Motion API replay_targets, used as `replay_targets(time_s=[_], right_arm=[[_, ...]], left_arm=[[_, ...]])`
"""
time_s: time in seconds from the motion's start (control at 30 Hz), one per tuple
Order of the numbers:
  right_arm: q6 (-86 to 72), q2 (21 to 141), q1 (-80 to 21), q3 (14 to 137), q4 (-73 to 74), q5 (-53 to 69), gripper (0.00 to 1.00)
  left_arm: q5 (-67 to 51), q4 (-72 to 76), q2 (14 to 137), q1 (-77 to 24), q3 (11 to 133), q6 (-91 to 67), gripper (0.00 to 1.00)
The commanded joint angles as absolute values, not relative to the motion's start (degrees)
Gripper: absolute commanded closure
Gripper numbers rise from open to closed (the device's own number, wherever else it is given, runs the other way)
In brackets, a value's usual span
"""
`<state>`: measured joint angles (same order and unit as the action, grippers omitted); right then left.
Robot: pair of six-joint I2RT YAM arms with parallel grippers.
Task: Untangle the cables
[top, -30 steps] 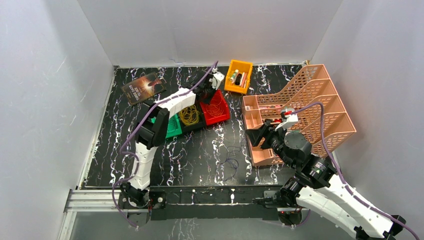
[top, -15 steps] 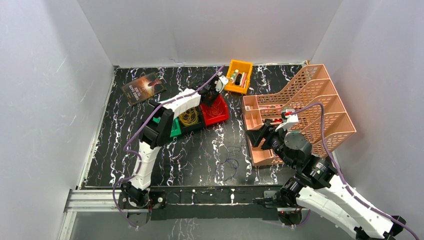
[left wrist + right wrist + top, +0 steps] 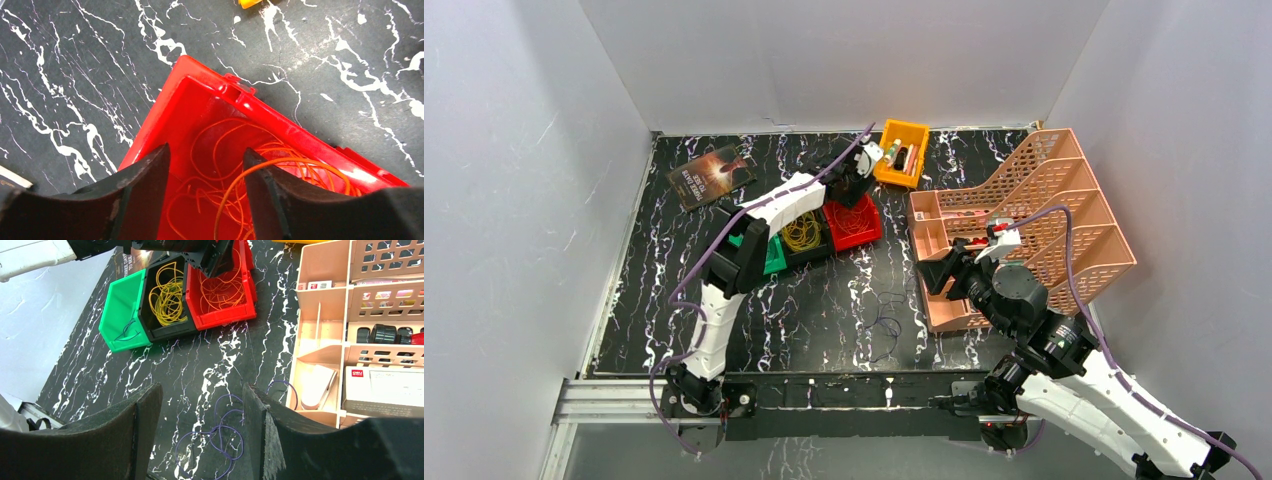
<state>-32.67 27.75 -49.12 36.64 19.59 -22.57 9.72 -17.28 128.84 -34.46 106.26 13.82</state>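
Because the cables are hair-thin, limp loops of wire, they will likely weigh almost nothing, sag and spring rather than hold a shape, and drag along any neighbour they are hooked through. They lie partly sorted. The orange wire loops (image 3: 220, 287) fill the red plastic bin (image 3: 225, 320). The yellow wire loops (image 3: 167, 295) sit in the black plastic bin (image 3: 170, 331) just beside it. One dark purple strand (image 3: 127, 330) rests in the green plastic bin (image 3: 107, 320). A loose knot of dark purple wire loops (image 3: 220, 435) lies on the black marbled worktop (image 3: 175, 370), near the peach plastic desk organiser (image 3: 300, 315).

The left gripper (image 3: 205, 155) hangs over a corner of the red bin, its fingers spread with nothing pinched; orange wire lies below the gap. The right gripper (image 3: 201, 390) hovers above the left edge of the organiser, its fingers likewise spread and empty.

The wire will probably slip from flat pads. A firm pinch on a single strand at the outer arc of a loop, away from the crossings, seems the best hold. Grabbing at the crossings would risk tightening the snarl.
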Motion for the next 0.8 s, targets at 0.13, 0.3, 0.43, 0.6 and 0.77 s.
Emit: replay_targets(time_s=[0.13, 0.3, 0.43, 0.6, 0.77], right_arm=[[-32.74, 28.12, -49.04, 36.57, 16.87, -22.81, 0.31], [-32.78, 28.28, -49.04, 36.49, 16.71, -22.71, 0.31], [-32.78, 28.57, -49.03, 36.35, 16.40, -22.42, 0.31], [-32.87, 28.65, -49.04, 36.04, 16.14, -22.25, 0.31], [-32.94, 28.48, -48.97, 36.08, 16.43, -22.41, 0.31]], left_arm=[[11.22, -19.16, 121.08, -34.80, 106.28, 14.45, 0.38], [10.20, -19.16, 117.86, -34.80, 104.61, 13.68, 0.37], [8.87, -19.15, 115.76, -34.76, 103.57, 13.23, 0.39], [8.20, -19.38, 115.28, -34.80, 103.30, 12.93, 0.46], [5.80, -20.04, 115.88, -34.80, 103.46, 12.68, 0.51]])
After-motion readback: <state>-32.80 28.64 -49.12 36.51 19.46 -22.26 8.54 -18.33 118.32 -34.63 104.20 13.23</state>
